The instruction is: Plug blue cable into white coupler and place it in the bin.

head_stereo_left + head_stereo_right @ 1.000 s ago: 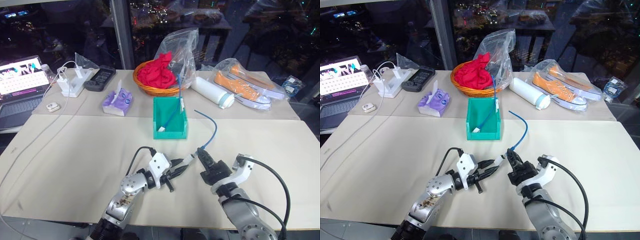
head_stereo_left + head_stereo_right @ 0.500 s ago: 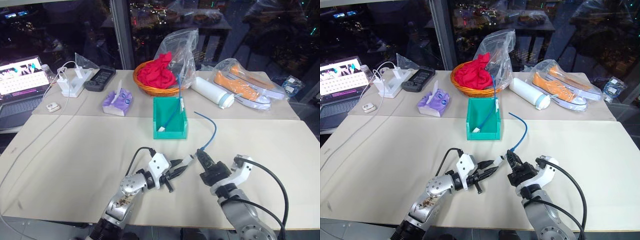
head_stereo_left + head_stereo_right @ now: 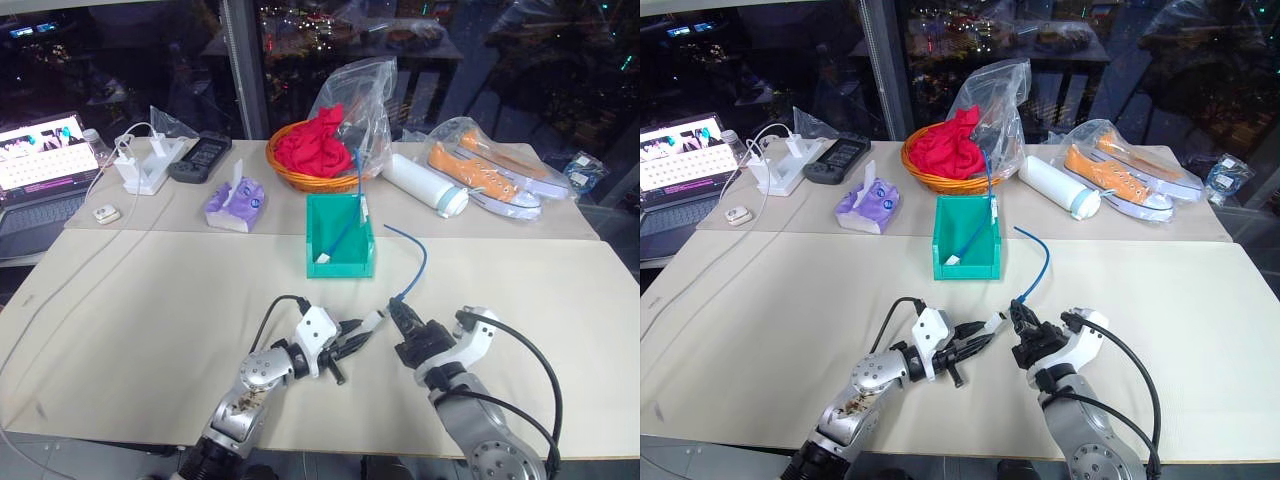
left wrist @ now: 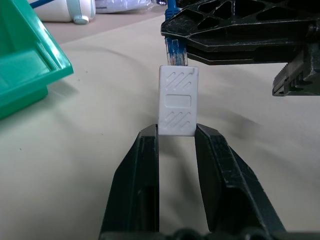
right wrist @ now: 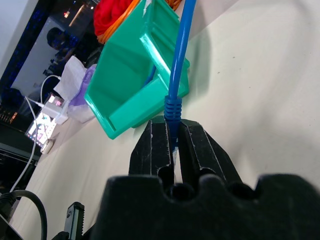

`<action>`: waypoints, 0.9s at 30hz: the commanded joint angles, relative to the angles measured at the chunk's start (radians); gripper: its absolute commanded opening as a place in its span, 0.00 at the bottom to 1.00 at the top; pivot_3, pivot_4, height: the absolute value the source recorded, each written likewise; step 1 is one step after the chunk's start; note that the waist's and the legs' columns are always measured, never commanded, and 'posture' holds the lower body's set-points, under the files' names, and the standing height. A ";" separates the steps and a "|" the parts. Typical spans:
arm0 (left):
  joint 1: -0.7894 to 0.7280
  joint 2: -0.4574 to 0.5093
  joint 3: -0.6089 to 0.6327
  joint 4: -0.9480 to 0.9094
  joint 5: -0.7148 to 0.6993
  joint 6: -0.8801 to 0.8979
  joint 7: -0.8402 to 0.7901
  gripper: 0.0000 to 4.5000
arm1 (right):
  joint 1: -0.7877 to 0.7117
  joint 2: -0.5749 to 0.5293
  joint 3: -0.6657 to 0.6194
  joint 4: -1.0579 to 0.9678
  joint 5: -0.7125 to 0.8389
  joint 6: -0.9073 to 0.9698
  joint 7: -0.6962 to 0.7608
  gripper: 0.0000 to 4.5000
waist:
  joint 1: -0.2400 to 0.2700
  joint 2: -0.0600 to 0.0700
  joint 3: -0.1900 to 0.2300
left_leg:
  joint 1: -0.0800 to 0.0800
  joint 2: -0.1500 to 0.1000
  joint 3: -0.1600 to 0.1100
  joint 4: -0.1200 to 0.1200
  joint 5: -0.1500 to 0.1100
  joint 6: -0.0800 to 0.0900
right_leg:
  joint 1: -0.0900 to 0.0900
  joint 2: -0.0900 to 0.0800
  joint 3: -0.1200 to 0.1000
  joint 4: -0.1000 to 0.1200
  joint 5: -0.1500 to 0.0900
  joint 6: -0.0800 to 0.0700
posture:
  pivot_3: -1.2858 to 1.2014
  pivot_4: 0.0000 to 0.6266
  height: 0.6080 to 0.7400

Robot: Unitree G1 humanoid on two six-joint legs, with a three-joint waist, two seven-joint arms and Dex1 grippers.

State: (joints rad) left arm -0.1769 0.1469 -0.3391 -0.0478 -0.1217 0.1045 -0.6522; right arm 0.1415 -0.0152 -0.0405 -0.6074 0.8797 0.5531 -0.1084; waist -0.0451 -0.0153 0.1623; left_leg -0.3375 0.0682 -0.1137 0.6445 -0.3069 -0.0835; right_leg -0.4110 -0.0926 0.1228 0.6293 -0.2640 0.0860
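Note:
My left gripper point(image 3: 366, 325) is shut on the white coupler point(image 4: 178, 100), a small ribbed block held by its lower end between the two fingers. Just to its right, my right gripper point(image 3: 397, 313) is shut on the blue cable point(image 3: 420, 258) close behind its plug. In the left wrist view the plug point(image 4: 175, 51) meets the coupler's free socket end; how deep it sits I cannot tell. The cable's free length arcs up and away toward the bin point(image 3: 340, 265), a teal box standing beyond both grippers.
A second blue cable point(image 3: 346, 226) leans inside the bin. Behind it stand an orange basket with red cloth point(image 3: 310, 150), a white bottle point(image 3: 425, 185), bagged orange shoes point(image 3: 490, 170), a purple tissue pack point(image 3: 235, 203), white chargers point(image 3: 140, 165) and a laptop point(image 3: 40, 160).
My right gripper with the cable has edged slightly left toward the coupler. The left gripper and the coupler have stayed where they were.

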 commanded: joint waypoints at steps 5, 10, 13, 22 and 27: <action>-0.027 -0.056 0.003 -0.071 -0.039 0.045 0.023 0.13 | 0.009 0.016 0.033 -0.008 -0.017 -0.003 0.019 0.00 | -0.001 0.000 0.000 | 0.000 0.000 0.000 0.000 0.000 0.000 | 0.000 0.000 0.000 0.000 0.000 0.000 | 0.52 0.24 0.86; -0.024 -0.068 0.011 -0.083 -0.041 0.066 0.040 0.13 | 0.010 0.016 0.039 -0.010 -0.031 -0.007 0.025 0.00 | 0.000 0.000 0.000 | 0.000 0.000 0.000 0.000 0.000 0.000 | 0.000 0.000 0.000 0.000 0.000 0.000 | 0.52 0.24 0.86; -0.027 -0.071 0.012 -0.086 -0.043 0.070 0.049 0.13 | 0.009 0.014 0.042 -0.006 -0.046 -0.008 0.030 0.00 | 0.000 0.000 0.000 | 0.000 0.000 0.000 0.000 0.000 0.000 | 0.000 0.000 0.000 0.000 0.000 0.000 | 0.52 0.24 0.86; -0.031 -0.066 0.005 -0.095 -0.039 0.063 0.050 0.13 | -0.015 0.001 0.035 0.038 -0.089 -0.011 0.057 0.00 | 0.000 0.000 0.000 | 0.000 0.000 0.000 0.001 0.000 0.000 | 0.000 0.000 0.000 0.001 0.000 0.000 | 0.52 0.24 0.86; -0.030 -0.062 0.003 -0.098 -0.031 0.056 0.050 0.13 | -0.035 -0.010 0.026 0.042 -0.086 -0.003 0.068 0.00 | 0.000 0.000 0.000 | 0.000 0.000 0.000 0.001 0.000 0.000 | 0.000 0.000 0.000 0.001 0.000 0.000 | 0.52 0.24 0.86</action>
State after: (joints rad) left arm -0.1828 0.1008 -0.3303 -0.0656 -0.1390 0.1992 -0.5992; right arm 0.0982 -0.0213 -0.0225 -0.5704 0.7966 0.5310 -0.0476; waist -0.0450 -0.0153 0.1623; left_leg -0.3372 0.0680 -0.1137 0.6453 -0.3068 -0.0836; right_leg -0.4106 -0.0927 0.1229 0.6298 -0.2639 0.0860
